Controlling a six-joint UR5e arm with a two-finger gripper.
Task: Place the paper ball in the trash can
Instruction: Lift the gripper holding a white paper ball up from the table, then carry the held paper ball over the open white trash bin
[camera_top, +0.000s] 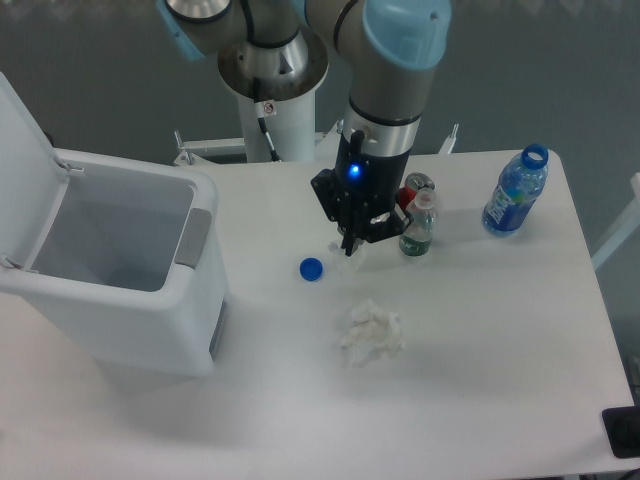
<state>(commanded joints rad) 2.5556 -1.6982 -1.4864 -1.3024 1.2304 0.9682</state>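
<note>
Pincer (350, 243) low over worktop (480, 330), grip state unclear; white crumpled paper ball (371, 333) lies nearer; white lidded plastic trash can (120, 290) open, left.

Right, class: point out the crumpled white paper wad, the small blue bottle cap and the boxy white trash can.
crumpled white paper wad (371, 334), fixed camera, its middle.
small blue bottle cap (311, 269), fixed camera, its top.
boxy white trash can (150, 320), fixed camera, front wall.

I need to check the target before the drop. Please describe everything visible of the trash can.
The trash can is a large white boxy bin, plastic by its look, standing upright on the table's left part. Its hinged lid is raised at the left, so the pale grey inside shows, seemingly empty. A grey panel sits on its right side. Nothing else touches it.
</note>
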